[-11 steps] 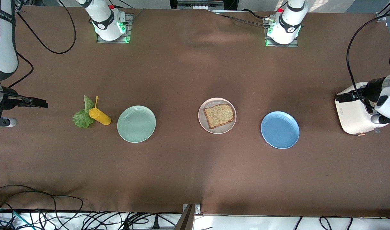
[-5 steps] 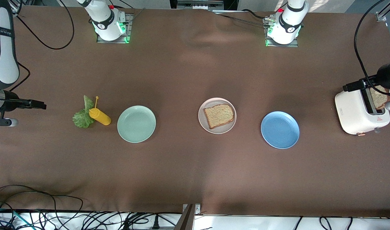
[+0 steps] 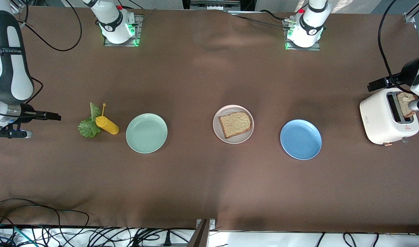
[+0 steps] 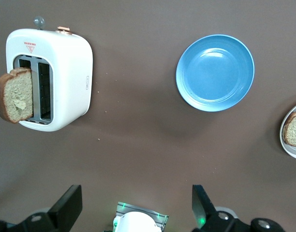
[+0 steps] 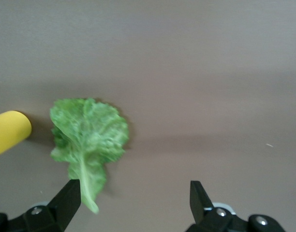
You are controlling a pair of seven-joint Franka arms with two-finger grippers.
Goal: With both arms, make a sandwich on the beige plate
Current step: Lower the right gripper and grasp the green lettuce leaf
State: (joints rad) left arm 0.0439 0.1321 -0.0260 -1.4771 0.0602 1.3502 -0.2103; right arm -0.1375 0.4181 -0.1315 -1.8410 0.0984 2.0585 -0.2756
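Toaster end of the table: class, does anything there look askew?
No. The bread slice stands upright in the toaster slot; the toaster stands upright at the left arm's end of the table.

Brown worktop (image 3: 202,178); pale beige plate (image 3: 219,116) under speckled brown bread slice (image 3: 234,124); mint-green plate (image 3: 146,133), blue plate (image 3: 301,139), yellow bottle (image 3: 107,125), green lettuce (image 3: 87,127), white toaster (image 3: 379,120).

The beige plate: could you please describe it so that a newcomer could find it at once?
Three round plates lie in a row across the brown table. The beige plate is the middle one, between the green plate and the blue plate. It alone carries a bread slice.
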